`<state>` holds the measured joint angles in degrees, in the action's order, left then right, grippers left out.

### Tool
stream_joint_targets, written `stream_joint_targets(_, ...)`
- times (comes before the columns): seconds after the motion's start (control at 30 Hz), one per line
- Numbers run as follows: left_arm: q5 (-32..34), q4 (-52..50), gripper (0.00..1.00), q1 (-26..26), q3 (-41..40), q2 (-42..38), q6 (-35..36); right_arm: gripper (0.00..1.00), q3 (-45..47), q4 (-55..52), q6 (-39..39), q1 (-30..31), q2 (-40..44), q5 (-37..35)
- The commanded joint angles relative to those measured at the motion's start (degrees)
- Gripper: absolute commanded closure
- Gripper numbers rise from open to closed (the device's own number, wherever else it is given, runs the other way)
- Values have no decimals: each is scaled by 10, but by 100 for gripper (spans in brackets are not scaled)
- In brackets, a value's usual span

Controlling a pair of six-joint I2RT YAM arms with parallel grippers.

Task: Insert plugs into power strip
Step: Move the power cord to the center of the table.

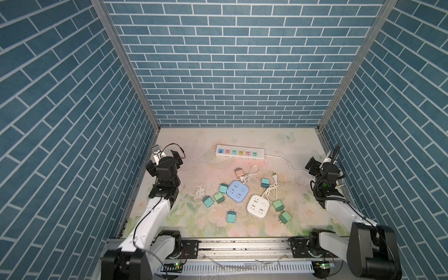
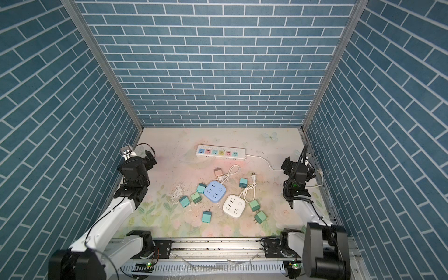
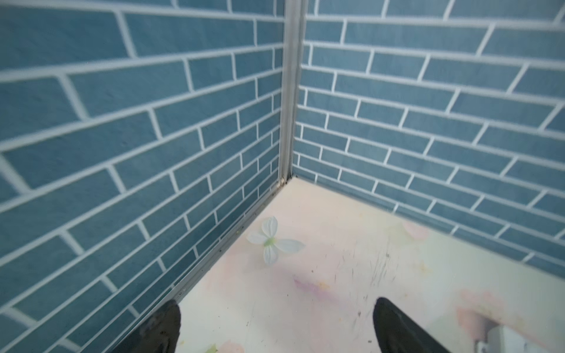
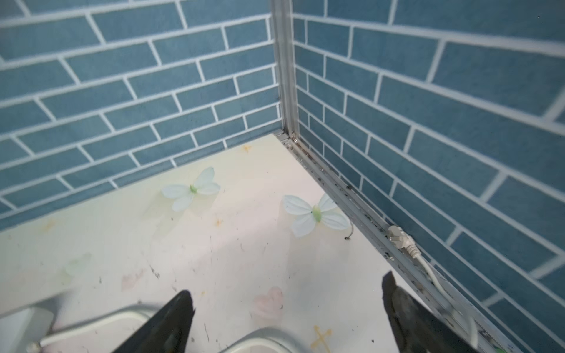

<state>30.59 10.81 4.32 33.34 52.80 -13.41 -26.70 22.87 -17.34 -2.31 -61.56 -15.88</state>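
Left arm (image 1: 157,211) and right arm (image 1: 333,206) show white links (image 1: 164,242), black joints (image 1: 166,169), cables (image 1: 336,151).

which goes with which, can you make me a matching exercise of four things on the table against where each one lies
1 long power strip
2 pinkish-tan plug
3 blue socket block
4 white socket block

A between the long strip and the blue block
B nearest the back wall
C beside two green plugs, robot's right
D beside three-plug cluster, robot's left

Pairs: 1-B, 2-A, 3-D, 4-C
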Motion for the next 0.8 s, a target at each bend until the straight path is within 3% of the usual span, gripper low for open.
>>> stream_joint_targets(0.0,-36,-122,1,2,-25,-37,-25,1,-72,-209,-66,0,71,63)
stream_joint_targets(0.1,-101,-151,0,2,-4,-45,-28,1,-105,-311,-145,-1,127,131)
stream_joint_targets(0.27,-183,-245,0,1,79,-50,-46,1,-55,-290,-216,-2,211,327)
stream_joint_targets(0.43,-299,-227,1,1,52,-78,-65,1,-25,-291,-282,7,225,433)
stream_joint_targets(0.53,-326,-265,0,1,45,-86,-89,1,-50,-374,-262,66,187,414)
stream_joint_targets(0.67,-378,-287,0,2,22,-110,-90,7,-56,-434,-256,203,167,276)
stream_joint_targets(0.77,-379,-314,0,2,-1,-130,-91,12,-46,-446,-277,266,154,214)
